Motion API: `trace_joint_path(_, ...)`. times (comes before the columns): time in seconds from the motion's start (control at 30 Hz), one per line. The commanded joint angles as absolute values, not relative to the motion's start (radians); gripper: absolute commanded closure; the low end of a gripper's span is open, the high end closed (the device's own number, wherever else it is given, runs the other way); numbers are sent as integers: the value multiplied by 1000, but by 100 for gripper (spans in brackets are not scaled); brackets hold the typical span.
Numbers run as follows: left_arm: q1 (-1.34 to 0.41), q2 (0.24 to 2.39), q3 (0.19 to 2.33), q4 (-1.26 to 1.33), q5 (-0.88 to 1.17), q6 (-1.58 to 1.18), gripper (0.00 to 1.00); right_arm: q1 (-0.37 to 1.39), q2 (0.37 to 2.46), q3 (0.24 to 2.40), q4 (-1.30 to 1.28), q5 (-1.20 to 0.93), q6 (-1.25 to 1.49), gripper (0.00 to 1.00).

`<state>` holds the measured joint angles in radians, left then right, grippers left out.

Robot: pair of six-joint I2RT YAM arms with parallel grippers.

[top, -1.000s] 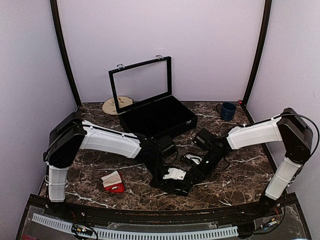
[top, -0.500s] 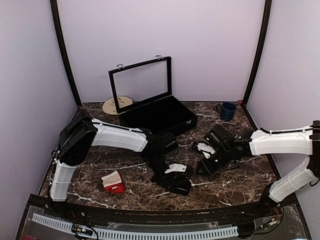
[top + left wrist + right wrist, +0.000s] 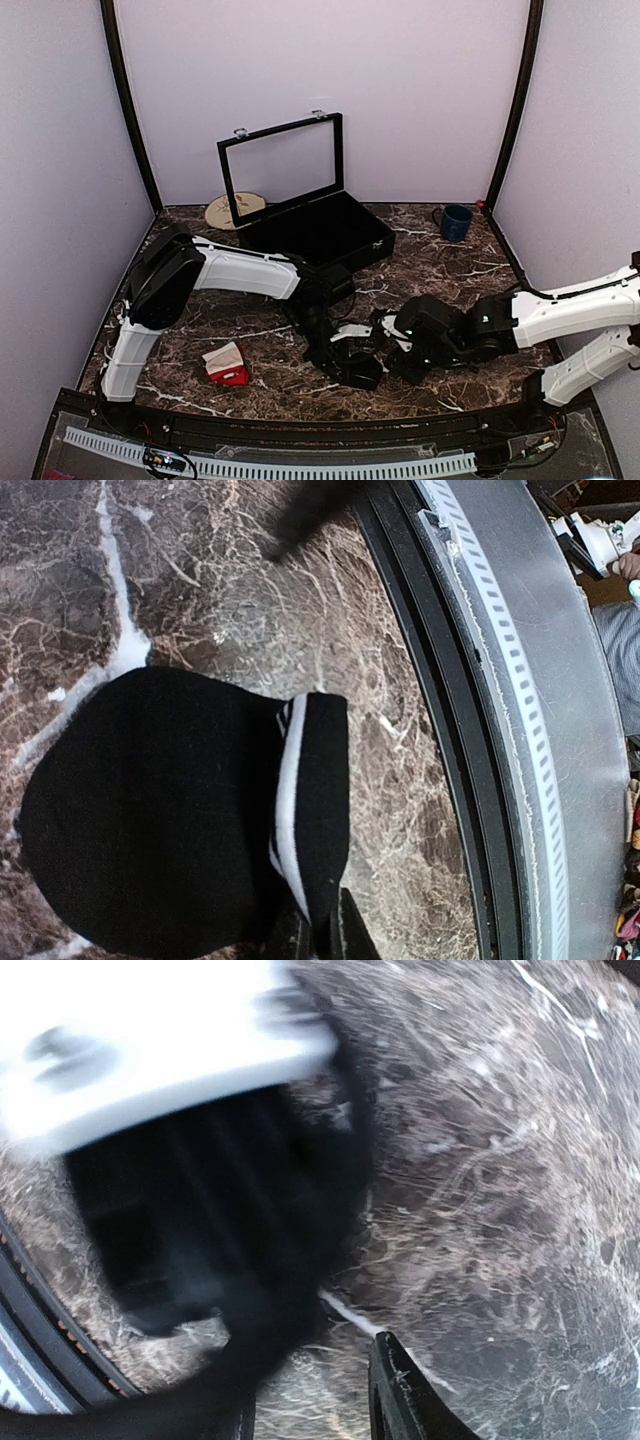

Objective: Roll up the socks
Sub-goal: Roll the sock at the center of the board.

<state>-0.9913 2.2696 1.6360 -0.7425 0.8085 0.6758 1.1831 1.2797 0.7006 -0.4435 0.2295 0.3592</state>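
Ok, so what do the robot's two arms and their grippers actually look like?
Both the left arm and right arm have smooth white shells on the long links and bulky black joints, with thin black cables looping near the wrists. The left gripper and right gripper are black, with narrow two-finger tips.

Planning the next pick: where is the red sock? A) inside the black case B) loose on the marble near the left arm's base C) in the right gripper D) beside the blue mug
B: the red sock lies loose on the table, nothing gripping it.
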Motion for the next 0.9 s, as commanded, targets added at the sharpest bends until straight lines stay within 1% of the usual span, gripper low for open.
trace_joint_path(0.0,-985,2297,1652,-815,798,673,98,1278,1314,716,-409,336,362,63)
trace_joint_path(0.17,-982,2305,1662,-829,802,673,98,1380,1387,760,-409,372,329,63)
trace_joint_path(0.3,-982,2311,1672,-837,807,673,98,1428,1458,802,-407,388,296,64)
trace_joint_path(0.53,-979,2314,1674,-843,820,674,98,1437,1512,831,-380,400,242,64)
trace_joint_path(0.87,-966,2318,1678,-859,851,685,98,1437,1553,817,-337,393,178,64)
